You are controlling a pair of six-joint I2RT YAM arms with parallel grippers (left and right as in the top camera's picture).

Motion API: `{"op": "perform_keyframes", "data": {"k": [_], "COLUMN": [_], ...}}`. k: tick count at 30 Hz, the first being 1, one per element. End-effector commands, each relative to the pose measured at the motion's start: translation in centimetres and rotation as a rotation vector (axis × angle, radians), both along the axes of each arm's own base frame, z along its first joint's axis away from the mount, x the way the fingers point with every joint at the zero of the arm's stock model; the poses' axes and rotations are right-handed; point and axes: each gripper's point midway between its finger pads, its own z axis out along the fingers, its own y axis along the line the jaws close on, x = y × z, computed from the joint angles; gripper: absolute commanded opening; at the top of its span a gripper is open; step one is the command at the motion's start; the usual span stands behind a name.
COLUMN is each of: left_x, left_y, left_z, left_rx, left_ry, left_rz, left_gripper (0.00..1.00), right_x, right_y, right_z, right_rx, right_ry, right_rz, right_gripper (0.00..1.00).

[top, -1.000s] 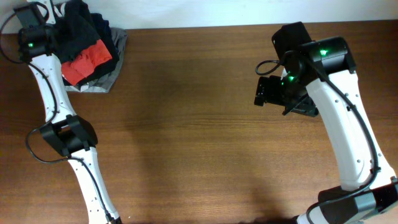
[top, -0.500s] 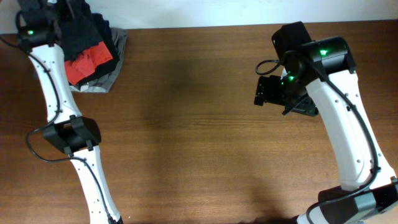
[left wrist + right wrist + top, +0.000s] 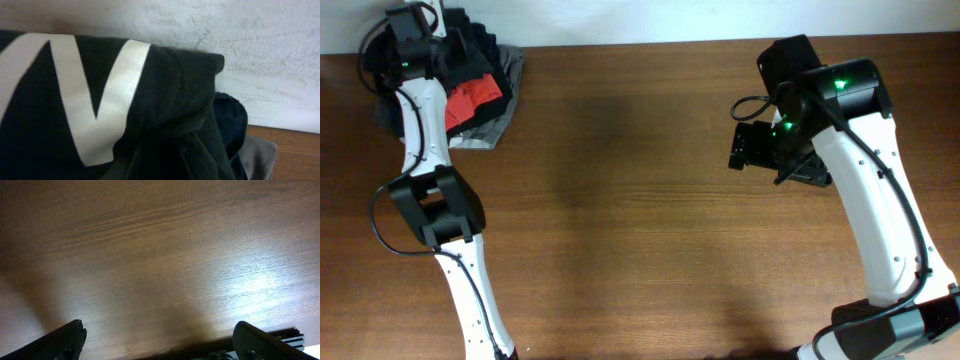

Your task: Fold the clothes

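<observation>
The clothes (image 3: 472,50) are a dark, almost black garment lying crumpled on top of a pile at the table's far left corner. In the left wrist view the clothes (image 3: 165,100) fill most of the frame, with a white V-shaped mark (image 3: 95,110) on them. My left gripper (image 3: 423,38) hangs right over the pile; its fingers are lost in the dark cloth, so I cannot tell how the jaws stand. My right gripper (image 3: 159,330) hovers open above bare wood at the right, with nothing between its fingers (image 3: 65,340).
A red T-shirt (image 3: 475,98) and a grey garment (image 3: 495,128) lie under the dark one. The white wall (image 3: 240,40) runs close behind the pile. The wooden table (image 3: 640,200) stretches between the two arms.
My left gripper has swung to the right and now sits over the dark garment on the pile. The right arm has not moved.
</observation>
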Motion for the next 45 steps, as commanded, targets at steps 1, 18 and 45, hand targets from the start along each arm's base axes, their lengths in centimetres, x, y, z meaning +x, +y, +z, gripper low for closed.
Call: {"op": "perform_keyframes", "data": {"k": [1,18,45], "left_x": [-1.2,-9.6,-28.5], "left_y": [0.7,-1.5,-11.7], "left_z": [-2.7,24.1,30.5], "left_rx": [-0.015,0.044,-0.096], "left_ry": [0.081,-0.169,0.059], "left_rz": [0.024,0.023,-0.313], "left_gripper": [0.36,0.99,0.99], "right_x": [-0.4,0.2,-10.7], "right_y": [-0.3,-0.9,-1.6], "right_z": [0.6,0.8,10.4], "right_rx": [-0.018,-0.058,0.066], "right_ry": [-0.022,-0.050,-0.414], "right_rz": [0.010,0.003,0.075], "right_gripper": [0.99,0.99,0.99]}}
